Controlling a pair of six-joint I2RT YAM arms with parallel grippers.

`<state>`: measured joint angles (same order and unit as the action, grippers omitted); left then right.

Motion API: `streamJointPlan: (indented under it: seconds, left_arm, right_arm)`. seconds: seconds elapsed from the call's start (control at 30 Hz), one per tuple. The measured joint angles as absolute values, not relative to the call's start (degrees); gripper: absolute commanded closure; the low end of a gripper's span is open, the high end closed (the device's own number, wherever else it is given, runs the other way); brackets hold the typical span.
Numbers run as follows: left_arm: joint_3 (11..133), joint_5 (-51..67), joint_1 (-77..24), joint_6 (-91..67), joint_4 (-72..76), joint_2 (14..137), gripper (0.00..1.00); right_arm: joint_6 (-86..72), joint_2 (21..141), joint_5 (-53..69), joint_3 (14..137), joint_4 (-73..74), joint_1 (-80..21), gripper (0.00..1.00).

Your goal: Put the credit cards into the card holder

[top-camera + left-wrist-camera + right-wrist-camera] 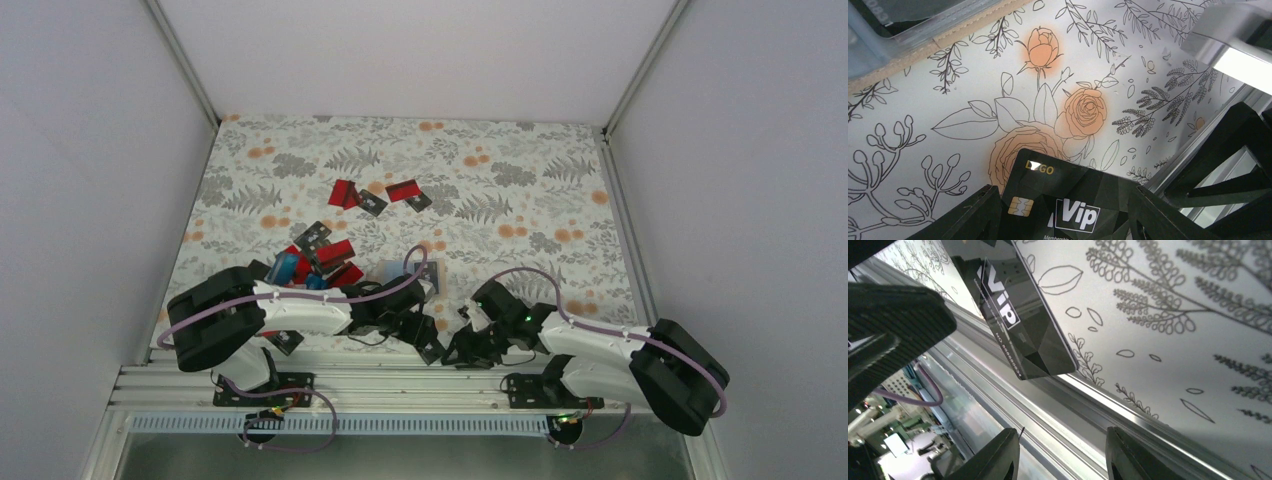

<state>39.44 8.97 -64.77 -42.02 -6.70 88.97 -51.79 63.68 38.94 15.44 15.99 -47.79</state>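
The loose credit cards [322,256] lie heaped beyond the left gripper [1064,194] and off to its left, with a few more farther out; none is within the reach of either jaw as they stand. The left jaws stand part-way apart with one black card [1020,335] under them; its long axis runs across the gap, from one finger to the other, and each of the fingers [973,217] covers one end of it. Whether they pinch the card or only press on its face I cannot tell. The card holder [398,278] lies open just ahead of these jaws and a little to their left, its tan edge nearest them and its grey-blue pockets beyond; it is nearer the left arm than the right.

Toward the right gripper [1060,440] the black card shows a free short end; that end reaches out past the near edge of the table [973,100] and over the metal rail [998,405]. The right jaws are apart with nothing between them; the free end lies straight ahead of them and a little left, close but not touching.

In my judgement the next move turns on that overhang; the right jaws would have to close on the free end along the card's length, since the face lies too flat on the cloth for a grip from above; the holder then lies beyond and left of them.
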Motion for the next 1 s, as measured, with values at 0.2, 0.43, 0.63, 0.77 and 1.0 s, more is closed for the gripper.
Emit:
streamJointPlan:
  seconds: [0.2, 0.43, 0.63, 0.77, 1.0]
  left_arm:
    - [39.64, 8.69, -64.77, -42.46, -7.42, 88.9, 0.38]
    - [39.44, 8.58, -64.75, -42.68, -7.25, 88.9, 0.41]
    - [38.5, 8.88, -64.73, -42.72, -5.28, 88.86, 0.44]
    - [38.0, 8.93, -64.58, -42.7, -4.16, 88.86, 0.46]
    - [37.58, 8.51, -64.12, -42.7, -3.22, 88.86, 0.47]
  right_arm:
    - [-61.41, 62.39, 37.41, 12.21, 9.3, -49.23, 0.55]
    - [-70.37, 66.83, 35.48, 11.27, 0.67, -50.98, 0.58]
    - [-76.62, 69.87, 34.72, 10.83, -6.96, -52.64, 0.62]
    - [-79.2, 70.65, 33.82, 10.07, -10.79, -53.34, 0.65]
    - [-81.01, 69.69, 32.05, 9.87, -10.98, -53.74, 0.72]
